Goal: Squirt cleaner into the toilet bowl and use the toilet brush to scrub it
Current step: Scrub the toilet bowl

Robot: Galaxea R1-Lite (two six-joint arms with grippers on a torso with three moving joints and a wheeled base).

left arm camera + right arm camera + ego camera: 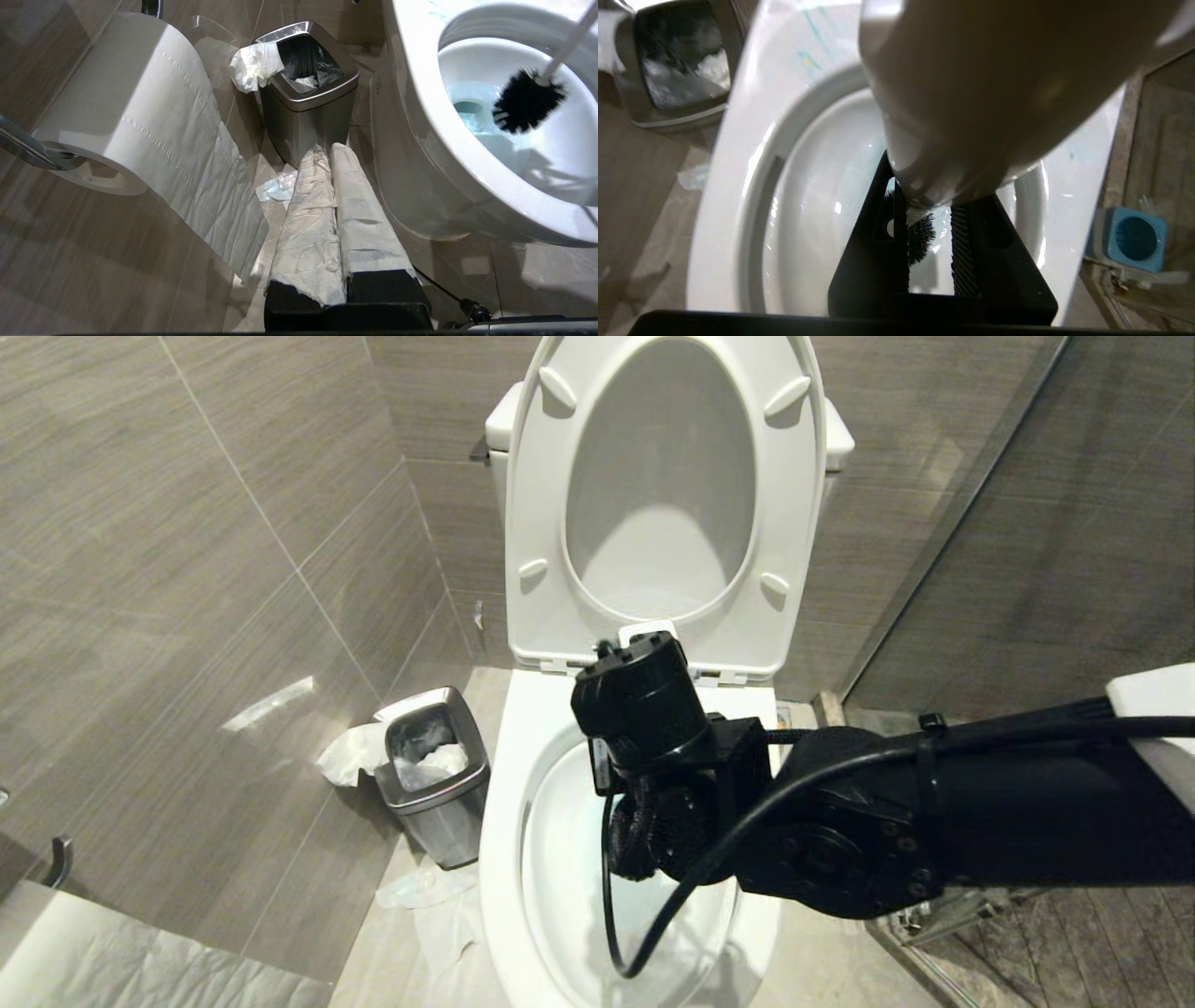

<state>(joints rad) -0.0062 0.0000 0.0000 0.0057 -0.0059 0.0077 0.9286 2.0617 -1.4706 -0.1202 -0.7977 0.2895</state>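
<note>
Toilet brush [527, 99] sits inside the toilet bowl [420, 135], bristles just above the blue-tinted water, handle pinched in the right gripper [930, 242]; scrub step underway, next sweep the walls; left gripper [331, 154] closed, empty, parked near the bin [306, 114]

To my left a small square steel waste bin [432, 775] stands on the floor just beside the toilet base, lined with a dark bag and holding crumpled white paper [429, 765]. More crumpled paper [350, 753] hangs over its far rim toward the wall. Loose tissue [425, 896] lies on the floor tiles in front of the bin. A toilet paper roll [121, 107] sits on a chrome holder [28, 149], its loose sheet hanging down. On the floor to my right, a square grey-and-blue brush holder [1129, 240]. Walls: grey-brown tile [187, 569].
</note>
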